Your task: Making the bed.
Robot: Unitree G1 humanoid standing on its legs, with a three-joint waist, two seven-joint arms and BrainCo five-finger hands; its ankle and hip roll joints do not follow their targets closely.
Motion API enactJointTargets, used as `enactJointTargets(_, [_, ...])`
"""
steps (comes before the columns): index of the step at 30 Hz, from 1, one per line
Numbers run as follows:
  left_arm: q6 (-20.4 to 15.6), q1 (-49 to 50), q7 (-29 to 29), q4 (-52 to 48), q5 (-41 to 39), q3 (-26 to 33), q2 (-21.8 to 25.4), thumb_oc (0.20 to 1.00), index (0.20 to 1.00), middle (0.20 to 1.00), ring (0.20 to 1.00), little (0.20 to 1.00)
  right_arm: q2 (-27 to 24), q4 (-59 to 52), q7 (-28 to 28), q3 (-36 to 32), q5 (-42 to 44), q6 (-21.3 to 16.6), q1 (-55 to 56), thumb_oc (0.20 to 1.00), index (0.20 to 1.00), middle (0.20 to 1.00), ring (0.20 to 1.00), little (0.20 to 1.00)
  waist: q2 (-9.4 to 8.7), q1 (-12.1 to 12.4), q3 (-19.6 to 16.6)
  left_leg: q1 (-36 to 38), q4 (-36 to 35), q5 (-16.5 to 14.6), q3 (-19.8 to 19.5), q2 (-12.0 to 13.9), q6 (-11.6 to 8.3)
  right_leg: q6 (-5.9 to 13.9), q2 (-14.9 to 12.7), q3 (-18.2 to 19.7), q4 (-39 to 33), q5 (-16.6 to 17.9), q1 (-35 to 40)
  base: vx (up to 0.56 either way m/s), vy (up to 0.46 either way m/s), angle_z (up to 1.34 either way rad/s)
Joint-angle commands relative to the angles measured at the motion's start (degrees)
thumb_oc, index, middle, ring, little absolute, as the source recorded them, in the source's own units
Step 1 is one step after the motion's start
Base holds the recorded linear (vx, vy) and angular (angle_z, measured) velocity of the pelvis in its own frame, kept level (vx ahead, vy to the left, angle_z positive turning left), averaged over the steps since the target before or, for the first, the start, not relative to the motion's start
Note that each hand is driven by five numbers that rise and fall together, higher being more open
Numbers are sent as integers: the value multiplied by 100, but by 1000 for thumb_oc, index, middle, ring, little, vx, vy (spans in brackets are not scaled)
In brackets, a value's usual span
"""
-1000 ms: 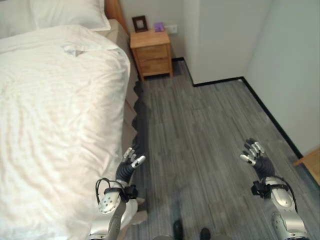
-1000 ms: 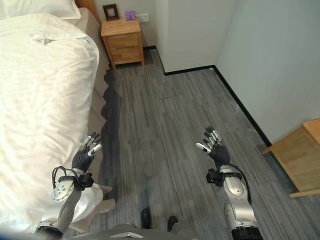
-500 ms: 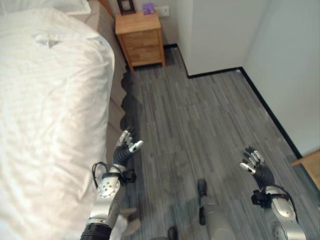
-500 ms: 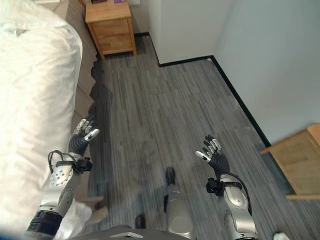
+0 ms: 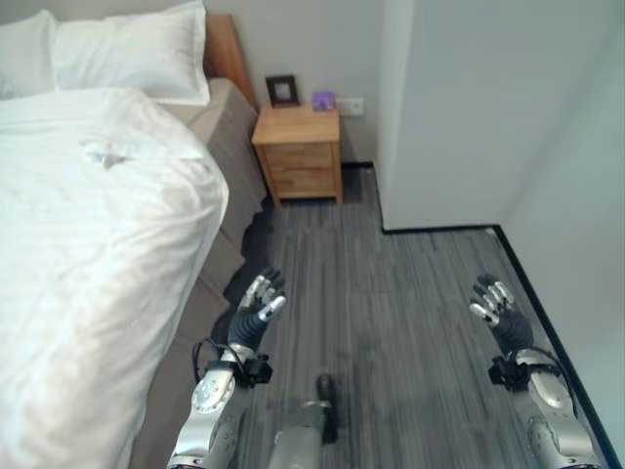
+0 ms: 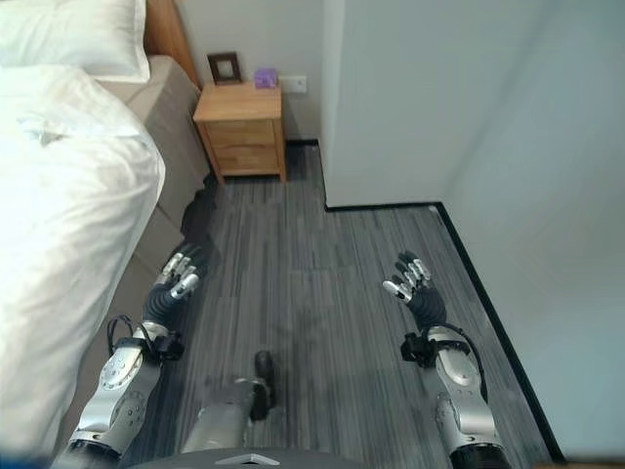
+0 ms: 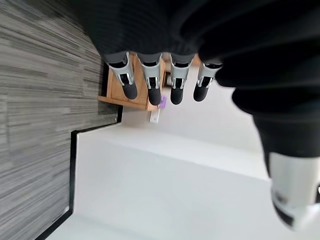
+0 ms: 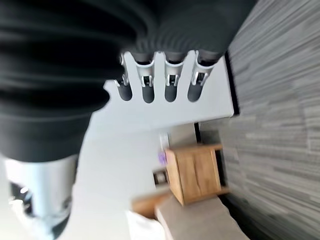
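Rumpled white duvet (image 5: 88,254) drapes the bed (image 5: 210,147) at left; two pillows (image 5: 127,51) at its head. Left hand (image 5: 256,311) and right hand (image 5: 496,311), both released and empty, hover over grey plank floor (image 5: 391,293). Wooden nightstand (image 5: 299,151) stands beside the bed.

There was one bed (image 5: 210,147) with one white duvet (image 5: 88,244) and two white pillows (image 5: 127,49). One wooden nightstand (image 5: 298,151) carried one picture frame (image 5: 283,90) and one small purple object (image 5: 323,100).
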Motion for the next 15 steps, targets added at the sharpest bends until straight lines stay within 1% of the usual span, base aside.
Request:
enactJointTargets(1, [-292,-193,-156,-486,-309,510,127,1000,1000,1000,1000,1000,38,-659,137,-297,-161,-142,-42,1000,1000,1000,1000,1000,-55,42,-194,929,-224,1232,29,713,-467,439,-924,-218,799,613,-384,204,26,-3])
enactJointTargets(2, [-291,-192,-156,-486,-309,511,127,1000,1000,1000,1000,1000,38,-660,137,-297,-162,-142,-41,1000,1000,1000,1000,1000,-58,42,-197,926,-221,1230,31,712,-466,440,-926,-217,804,609,-389,242,51,7])
enactJointTargets(3, [-290,-192,-158,-485,-308,500,124,1000,1000,1000,1000,1000,35,-656,135,-305,-161,-141,-36,1000,1000,1000,1000,1000,-94,28,-208,960,-244,1139,-47,620,-497,478,-991,-232,829,548,-365,723,173,-5])
enactJointTargets(4, [-311,-182,-114,-434,-184,499,117,1000,1000,1000,1000,1000,173,-671,187,-181,-385,-173,-24,1000,1000,1000,1000,1000,-263,155,-133,1198,469,401,-396,315,20,1276,-1378,-303,3880,2605,-1198,896,210,-29])
enactJointTargets(5, [-355,-263,12,-462,-143,534,185,1000,1000,1000,1000,1000,234,-704,158,-100,-249,-219,-125,1000,1000,1000,1000,1000,-163,77,14,1386,583,282,-524,368,73,1217,-1332,-223,4714,2672,-1835,1140,214,-31])
enactJointTargets(6, [-479,-284,125,-452,-234,697,168,1000,1000,1000,1000,1000,347,-794,317,8,0,-295,-206,1000,1000,1000,1000,1000,77,-75,147,1788,532,190,-837,502,153,930,-1120,-125,5206,2269,-2733,451,64,55])
enactJointTargets(7, [-480,-285,124,-451,-234,702,164,1000,1000,1000,1000,1000,343,-793,318,12,1,-295,-210,1000,1000,1000,1000,1000,89,-75,124,1758,531,201,-836,517,151,922,-1106,-127,5209,2282,-2770,538,-6,132])
enactJointTargets(8, [-511,-314,192,-351,-224,823,179,1000,1000,1000,1000,1000,213,-908,548,117,-78,-303,-239,1000,1000,1000,1000,1000,112,-169,157,2045,460,137,-1096,479,121,748,-1222,-59,4823,2016,-3122,561,-144,148])
enactJointTargets(9, [-507,-317,87,-349,-420,807,183,1000,1000,1000,1000,1000,90,-1027,692,81,104,-268,-184,1000,1000,1000,1000,1000,126,-382,235,2408,403,49,-1586,424,55,571,-1238,73,3925,1670,-3493,733,-233,72])
enactJointTargets(10, [-513,-315,39,-330,-495,763,193,1000,1000,1000,1000,1000,33,-1040,703,61,173,-260,-178,1000,1000,1000,1000,1000,72,-447,252,2496,431,-39,-1848,342,-10,577,-1244,314,3226,1617,-3463,471,-200,37])
enactJointTargets(11, [-514,-316,37,-329,-497,764,193,1000,1000,1000,1000,1000,32,-1039,704,62,174,-261,-179,1000,1000,1000,1000,1000,87,-460,251,2492,428,-28,-1863,357,-13,572,-1233,293,3184,1645,-3444,526,-341,154])
enactJointTargets(12, [-582,-357,-28,-261,-493,677,235,1000,1000,1000,1000,1000,-149,-1059,779,-25,122,-268,-55,1000,1000,1000,1000,1000,-68,-604,230,2548,552,-240,-2621,162,-156,730,-1031,1528,1420,1503,-3131,450,-336,235])
enactJointTargets(13, [-593,-437,-83,-181,-559,556,242,1000,1000,1000,1000,1000,-188,-1082,772,-118,136,-248,76,1000,1000,1000,1000,1000,-110,-666,233,2522,606,-271,-3061,81,-184,856,-897,2179,1081,1468,-2983,522,-481,256])
enactJointTargets(14, [-646,-536,-23,-146,-580,523,263,1000,1000,1000,1000,1000,-282,-1140,728,-232,14,-283,193,1000,1000,1000,1000,1000,-157,-672,227,2471,621,-238,-3529,58,-221,911,-774,2715,932,1409,-2812,214,-394,315])
enactJointTargets(15, [-564,-588,-114,-109,-634,394,237,1000,1000,1000,1000,1000,-274,-1109,727,-288,106,-284,246,1000,1000,1000,1000,1000,-212,-581,200,2338,667,-227,-3851,29,-290,927,-815,2726,891,1400,-2659,167,-430,390])
